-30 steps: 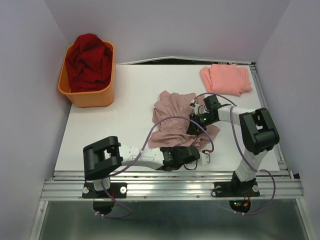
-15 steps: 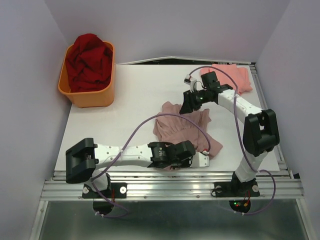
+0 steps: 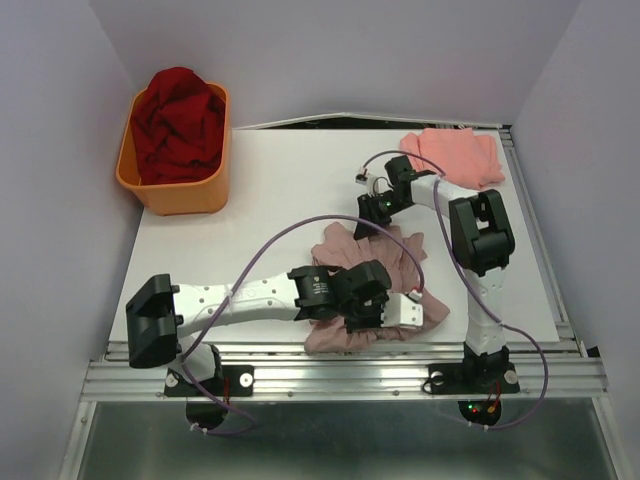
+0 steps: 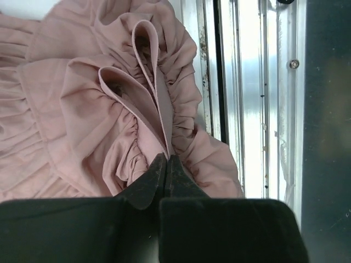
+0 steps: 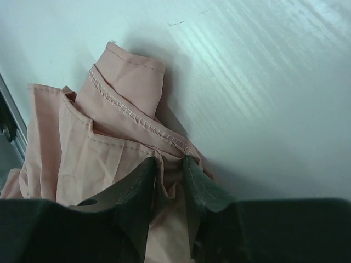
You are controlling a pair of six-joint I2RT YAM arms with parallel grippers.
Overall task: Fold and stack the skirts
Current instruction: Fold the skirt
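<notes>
The mauve-pink skirt (image 3: 398, 258) lies bunched near the table's front edge, right of centre. My left gripper (image 3: 410, 310) is shut on its ruffled hem; in the left wrist view the gripper (image 4: 166, 160) pinches a fold of the gathered skirt (image 4: 82, 109). My right gripper (image 3: 368, 215) is at the skirt's far edge. In the right wrist view the gripper (image 5: 169, 163) is closing around a bunched, stitched edge of the skirt (image 5: 109, 159). The salmon-pink skirt (image 3: 455, 158) lies folded at the back right, apart from both grippers.
An orange tub (image 3: 175, 195) with dark red cloth (image 3: 180, 120) stands at the back left. The metal rail (image 4: 247, 82) of the table's front edge runs close beside the left gripper. Purple cables loop over the skirt. Walls close in on both sides.
My right gripper has moved away from me and a little left. My left gripper has pulled the hem right, toward the front edge. The skirt has shifted nearer.
</notes>
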